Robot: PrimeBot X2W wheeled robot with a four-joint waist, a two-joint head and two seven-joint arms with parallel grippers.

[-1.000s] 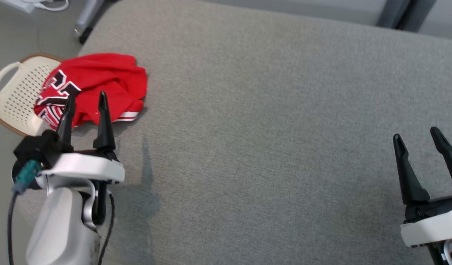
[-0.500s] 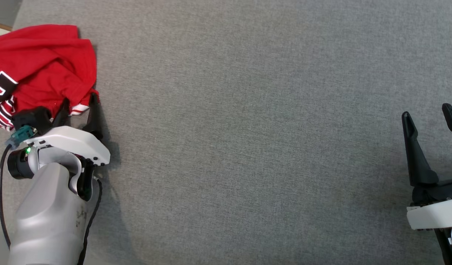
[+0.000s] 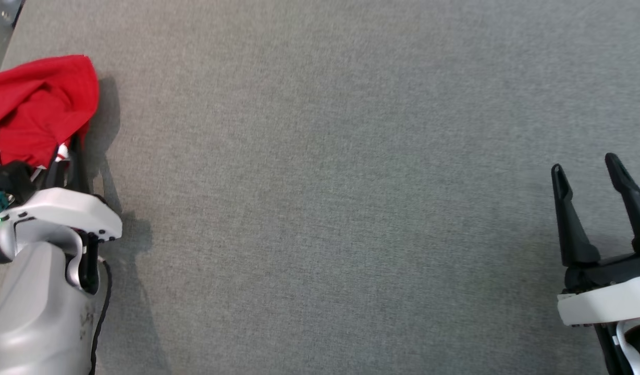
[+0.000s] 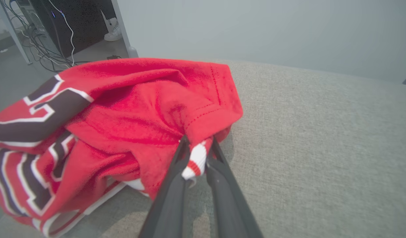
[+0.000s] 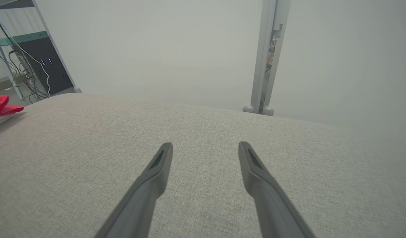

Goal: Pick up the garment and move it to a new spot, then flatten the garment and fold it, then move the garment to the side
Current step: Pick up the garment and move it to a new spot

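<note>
**Jersey edge pinched, lift comes next**

The wide grey upholstered surface (image 3: 320, 182) lies bare across its middle. The red jersey (image 3: 36, 104) sits crumpled at its far left corner, with black-and-white lettering showing in the left wrist view.

This looks like the first step, picking the garment up. The left gripper (image 4: 198, 147) has its fingers drawn nearly together on the jersey's red-and-white striped trim (image 4: 193, 162), which bulges between them. The right gripper (image 3: 585, 162) hovers over bare cloth well away from the jersey, spread wide and holding nothing.

The next move probably calls for a lift and a carry toward the open middle, gently enough that the thin pinch holds.

A second ago the left fingers stood wide apart over the jersey; they have since straddled the trim and closed. The head camera has swung meanwhile. The right gripper has sunk a little, still open.
</note>
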